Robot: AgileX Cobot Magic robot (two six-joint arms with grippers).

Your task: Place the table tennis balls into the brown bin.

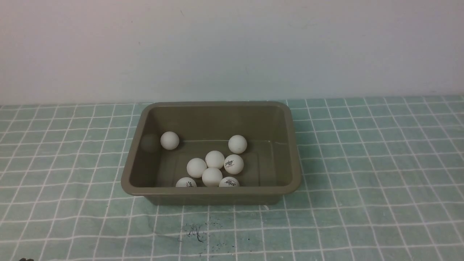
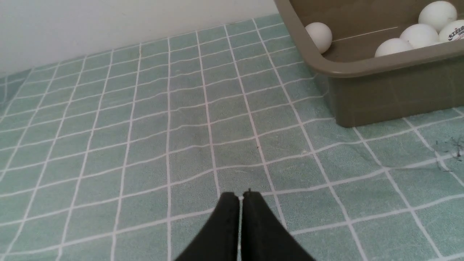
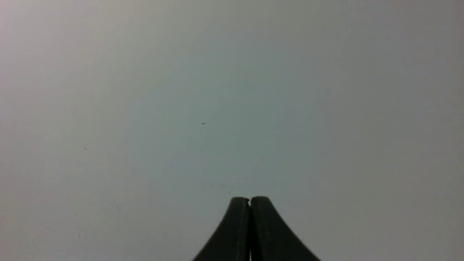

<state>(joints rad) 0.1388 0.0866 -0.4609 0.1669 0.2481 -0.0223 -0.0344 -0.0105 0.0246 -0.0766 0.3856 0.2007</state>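
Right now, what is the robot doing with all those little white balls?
Nothing is being held at the moment. Eight table tennis balls sit inside the brown bin on the green checked cloth, and I see none left outside it. The left gripper is shut and empty over the cloth beside the bin. The right gripper is shut too, facing a plain wall.

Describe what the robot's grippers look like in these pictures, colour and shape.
Only the finger ends show, one pair in each wrist view. The left gripper has two matte black fingers, broad at the base and curving in to narrow rounded tips. The right gripper looks the same. No cables, markings or arm links are visible.
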